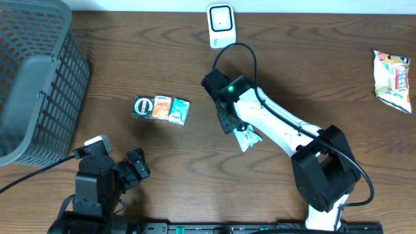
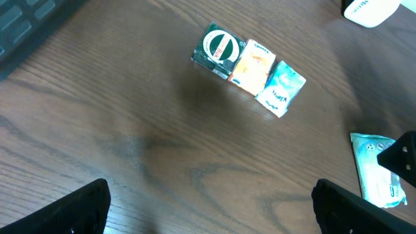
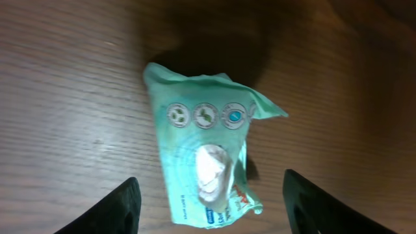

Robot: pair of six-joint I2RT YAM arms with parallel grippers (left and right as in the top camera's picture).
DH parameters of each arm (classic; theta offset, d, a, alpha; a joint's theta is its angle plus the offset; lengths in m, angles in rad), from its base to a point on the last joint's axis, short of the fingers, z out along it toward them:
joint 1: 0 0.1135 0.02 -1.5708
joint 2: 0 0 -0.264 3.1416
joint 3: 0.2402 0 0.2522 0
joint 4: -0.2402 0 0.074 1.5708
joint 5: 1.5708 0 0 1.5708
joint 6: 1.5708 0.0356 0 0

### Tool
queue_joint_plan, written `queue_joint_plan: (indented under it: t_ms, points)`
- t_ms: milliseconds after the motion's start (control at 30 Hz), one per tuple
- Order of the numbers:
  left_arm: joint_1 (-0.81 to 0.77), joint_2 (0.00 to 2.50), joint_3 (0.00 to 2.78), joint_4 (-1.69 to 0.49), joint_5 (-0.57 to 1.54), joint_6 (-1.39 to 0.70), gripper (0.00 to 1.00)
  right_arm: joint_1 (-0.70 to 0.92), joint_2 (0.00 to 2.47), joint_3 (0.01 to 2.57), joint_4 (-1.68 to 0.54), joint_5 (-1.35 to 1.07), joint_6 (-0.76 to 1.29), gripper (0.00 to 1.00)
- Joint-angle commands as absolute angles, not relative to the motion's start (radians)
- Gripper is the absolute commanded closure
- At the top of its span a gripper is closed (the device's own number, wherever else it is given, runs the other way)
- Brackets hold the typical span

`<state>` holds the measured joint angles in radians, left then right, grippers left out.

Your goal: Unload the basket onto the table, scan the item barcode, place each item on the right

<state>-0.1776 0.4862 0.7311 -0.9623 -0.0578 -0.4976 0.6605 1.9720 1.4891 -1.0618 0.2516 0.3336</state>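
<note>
In the overhead view the green packet (image 1: 246, 138) lies mostly hidden under the right arm (image 1: 273, 120), only one end showing; the grey basket (image 1: 39, 84) is cut off by the left and top edges; the snack bag (image 1: 393, 81) has print too small to read; from the right wrist the packet's lower end is just inside the bottom edge, its lettering illegible; from the left wrist the white device (image 2: 367, 10) is cropped at the top.

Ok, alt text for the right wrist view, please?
A crumpled green packet lies on the wooden table, a row of round icons on it. The right gripper is open, a dark finger on either side, neither touching it.
</note>
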Motion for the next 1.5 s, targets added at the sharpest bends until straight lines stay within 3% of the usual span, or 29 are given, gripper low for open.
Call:
queue_joint_plan:
  t_ms: [0, 133, 333, 700, 767, 900, 1000, 1200, 1300, 1467]
  points:
    - [-0.175, 0.482, 0.733, -0.962, -0.06, -0.495, 0.03, 0.605, 1.978, 1.481, -1.054, 0.266, 0.355, 0.31]
    - [-0.175, 0.482, 0.733, -0.962, -0.06, -0.495, 0.02, 0.527, 1.978, 1.481, -1.047, 0.117, 0.31, 0.31]
    - [-0.175, 0.482, 0.733, -0.962, -0.06, -0.495, 0.02, 0.374, 1.978, 1.474, -1.047, -0.332, 0.04, 0.29]
    - [-0.175, 0.482, 0.733, -0.962, -0.06, -0.495, 0.02, 0.308, 1.98, 1.281, -0.883, -0.504, -0.022, 0.3]
    - [-0.175, 0.482, 0.733, -0.961, -0.06, -0.495, 0.03, 0.308, 1.981, 1.232, -0.833, -0.504, 0.002, 0.36]
    - [-0.176, 0.482, 0.733, -0.962, -0.06, -0.495, 0.02, 0.309, 1.981, 1.17, -0.762, -0.497, 0.015, 0.64]
    - [-0.176, 0.482, 0.733, -0.962, -0.06, -0.495, 0.02, 0.308, 1.98, 1.176, -0.763, -0.468, 0.051, 0.72]
    - [-0.175, 0.482, 0.733, -0.962, -0.06, -0.495, 0.02, 0.306, 1.975, 1.266, -0.836, -0.442, 0.074, 0.99]
    - [-0.175, 0.482, 0.733, -0.962, -0.06, -0.495, 0.02, 0.317, 1.975, 1.356, -0.926, -0.332, 0.084, 0.99]
    - [-0.175, 0.482, 0.733, -0.962, -0.06, -0.495, 0.03, 0.385, 1.975, 1.477, -1.044, 0.044, 0.202, 0.99]
